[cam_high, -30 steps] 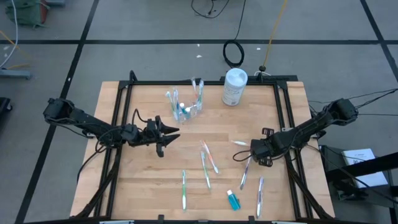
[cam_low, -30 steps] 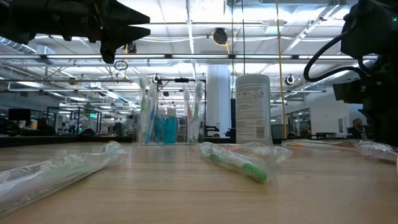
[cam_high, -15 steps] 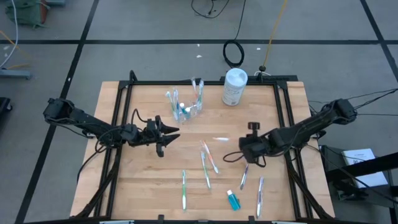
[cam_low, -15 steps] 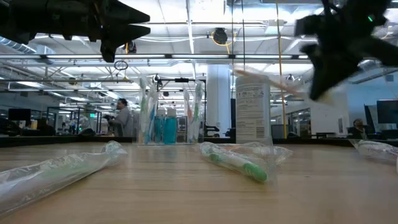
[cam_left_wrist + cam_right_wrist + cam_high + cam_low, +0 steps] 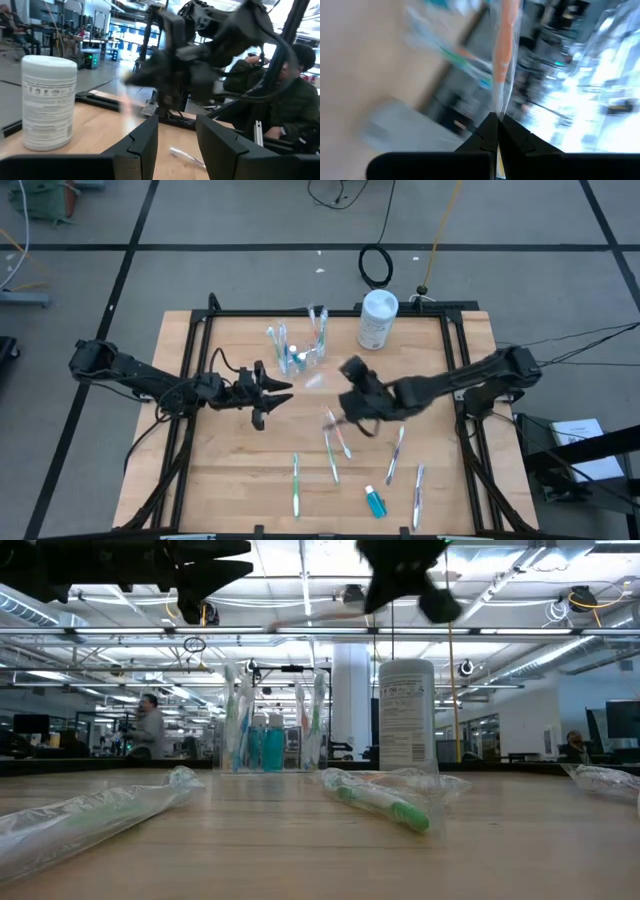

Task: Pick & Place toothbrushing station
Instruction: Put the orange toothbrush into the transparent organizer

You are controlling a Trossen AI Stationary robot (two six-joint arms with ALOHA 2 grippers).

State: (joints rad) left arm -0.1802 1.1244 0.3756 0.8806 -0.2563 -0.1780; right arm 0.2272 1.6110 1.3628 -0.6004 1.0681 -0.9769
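A small clear cup (image 5: 300, 352) stands at the table's far middle with several toothbrushes and blue tubes upright in it; it also shows in the low view (image 5: 268, 735). My right gripper (image 5: 342, 392) is above the table's middle, just right of the cup, shut on a wrapped pinkish-orange toothbrush (image 5: 504, 45). My left gripper (image 5: 272, 394) hovers open and empty to the left of it, near side of the cup. More wrapped toothbrushes (image 5: 335, 438) and a blue tube (image 5: 376, 502) lie flat on the near half of the table. My right gripper pinches one end of the wrapped toothbrush (image 5: 498, 111) between its two shut fingers. The toothbrush runs straight out past the fingertips, in line with them, inside its clear wrapper. It is lifted clear of the table, pointing toward the cup.
A white cylindrical canister (image 5: 377, 318) stands at the far edge, right of the cup. Loose wrapped toothbrushes lie near right (image 5: 395, 455) and near middle (image 5: 296, 485). A black frame (image 5: 200, 330) borders the table. People show in the room behind.
My right gripper has risen from the table's right side and swung toward the left and far edge, toward the cup, turning as it went. The wrapped toothbrush has gone with it, lifted clear of the table.
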